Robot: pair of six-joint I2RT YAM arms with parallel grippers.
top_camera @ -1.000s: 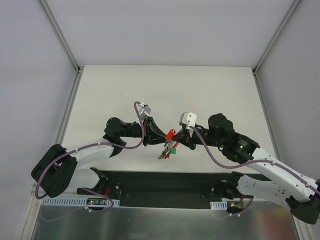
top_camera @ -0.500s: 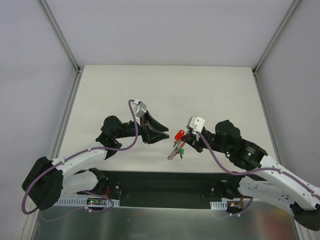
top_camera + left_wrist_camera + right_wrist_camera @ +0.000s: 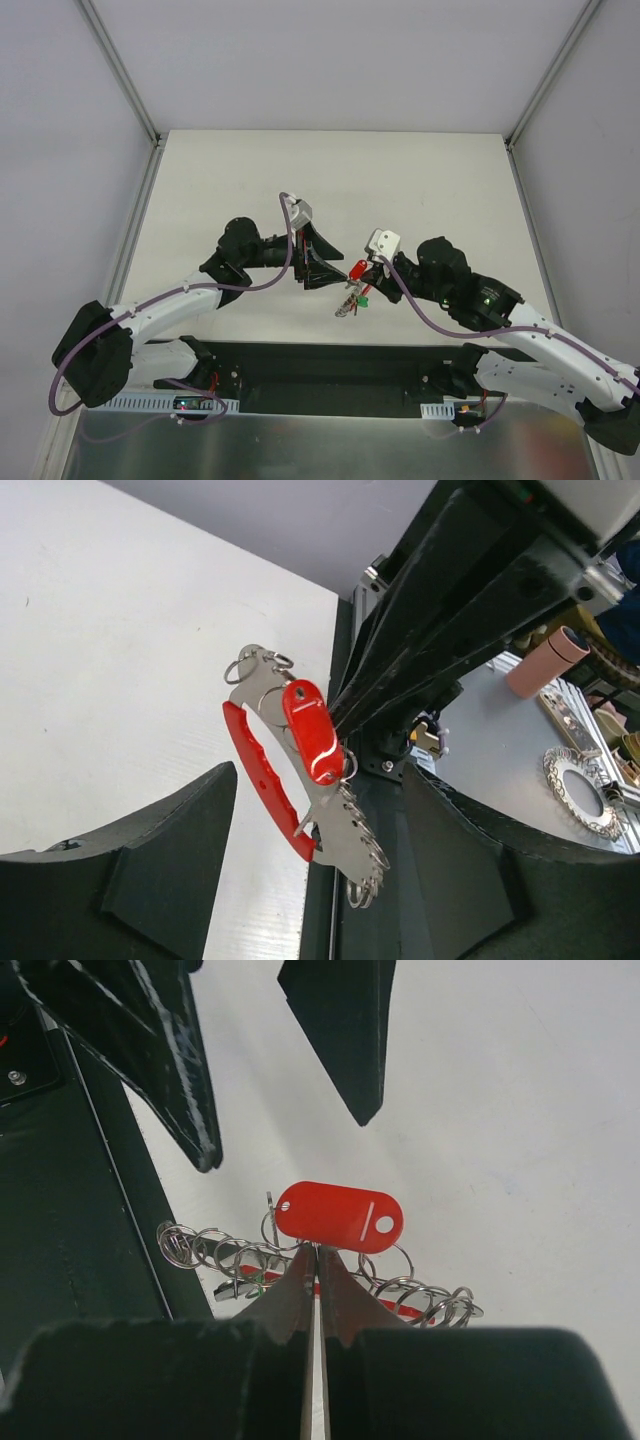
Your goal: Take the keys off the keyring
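The keyring, a red curved loop (image 3: 252, 770) with a red oval tag (image 3: 337, 1217) and several thin metal rings (image 3: 222, 1252), hangs in the air above the table. My right gripper (image 3: 317, 1258) is shut on it just under the tag. The keys (image 3: 347, 300) dangle below it, one with a green bit (image 3: 362, 300). My left gripper (image 3: 337, 273) is open, its two black fingers (image 3: 160, 870) standing just short of the bunch without touching it. In the left wrist view a toothed silver plate (image 3: 350, 840) hangs beside the red loop.
The white table (image 3: 250, 180) lies below both arms. Its dark front rail (image 3: 330, 365) runs along the edge by the arm bases. White walls and metal frame posts (image 3: 125, 70) enclose the table on three sides.
My left gripper let go and opened, drew back to the left, then came in again towards the bunch. The right gripper, still shut, carried the keyring slightly right.
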